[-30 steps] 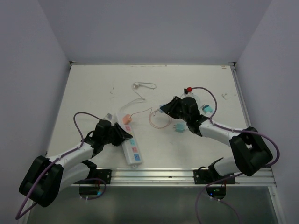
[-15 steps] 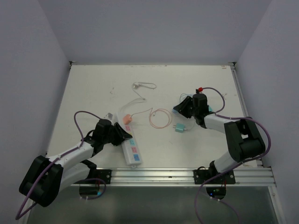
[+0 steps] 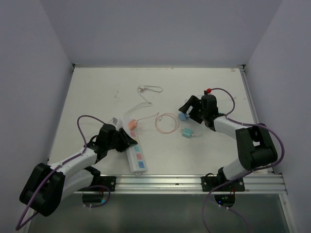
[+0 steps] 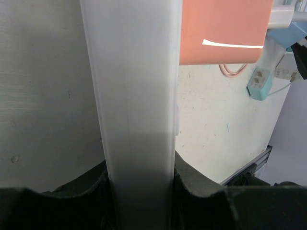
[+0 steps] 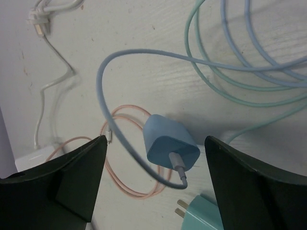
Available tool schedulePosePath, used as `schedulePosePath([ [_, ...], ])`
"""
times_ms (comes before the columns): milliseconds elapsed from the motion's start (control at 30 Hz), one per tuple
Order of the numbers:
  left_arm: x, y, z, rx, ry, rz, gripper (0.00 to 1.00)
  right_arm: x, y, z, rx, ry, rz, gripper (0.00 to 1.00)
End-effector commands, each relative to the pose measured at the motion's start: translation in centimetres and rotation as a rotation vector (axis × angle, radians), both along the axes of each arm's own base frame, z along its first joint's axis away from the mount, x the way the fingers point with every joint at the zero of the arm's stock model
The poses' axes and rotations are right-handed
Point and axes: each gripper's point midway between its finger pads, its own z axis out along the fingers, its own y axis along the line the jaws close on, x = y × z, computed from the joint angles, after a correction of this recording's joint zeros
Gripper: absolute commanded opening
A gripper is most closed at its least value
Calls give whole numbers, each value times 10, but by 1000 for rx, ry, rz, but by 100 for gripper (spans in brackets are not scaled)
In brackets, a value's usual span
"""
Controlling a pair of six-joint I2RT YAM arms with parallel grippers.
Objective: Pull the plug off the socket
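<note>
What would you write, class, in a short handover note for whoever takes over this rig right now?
The left tool is shut on the power strip, holding it down.
The right tool is open over the blue plug, not touching it.
The blue plug and teal plug lie unplugged, clear of the strip.
The orange plug is still in the strip.
Left to do: probably pull the orange plug, if that one is meant.
</note>
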Motion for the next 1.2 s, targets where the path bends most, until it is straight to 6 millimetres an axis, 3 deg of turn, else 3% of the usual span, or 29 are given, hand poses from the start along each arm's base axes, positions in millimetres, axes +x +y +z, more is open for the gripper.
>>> schedulePosePath([
  [0,-2,6,-4,53,-3,-29,0,1,-19,27,-94,-44,-38,88],
  [33,-2,5,-3,51,-7,-33,0,-2,-24,28,-120,-33,-47,89],
  [67,-2,5,-3,50,-6,-32,0,-2,-28,44,-128,-69,-61,91],
  [267,-2,4,-3,45,-10,-40,0,-13,-55,87,-235,-133,-121,95],
  [433,-2,3,-2,46,-12,-46,0,-20,-40,128,-182,-262,-47,95],
  [533,-1,3,-2,47,-13,-47,0,-26,-13,147,-115,-334,33,95],
  [700,0,2,-1,46,-16,-54,0,-46,64,153,1,-355,197,94],
  [833,0,1,0,42,-18,-60,0,-57,122,147,95,-361,278,93],
  [900,0,1,0,40,-17,-60,0,-69,153,132,137,-318,322,93],
  [933,-1,1,0,40,-15,-61,0,-70,165,137,167,-344,325,92],
  [967,-1,1,0,41,-16,-60,0,-80,184,122,166,-313,360,92],
  [1033,-2,0,-1,39,-13,-67,0,-80,203,123,173,-325,371,91],
  [1100,-2,0,0,39,-16,-73,0,-87,223,106,165,-293,402,91],
  [1167,-2,0,0,39,-17,-76,0,-87,237,105,176,-300,399,90],
])
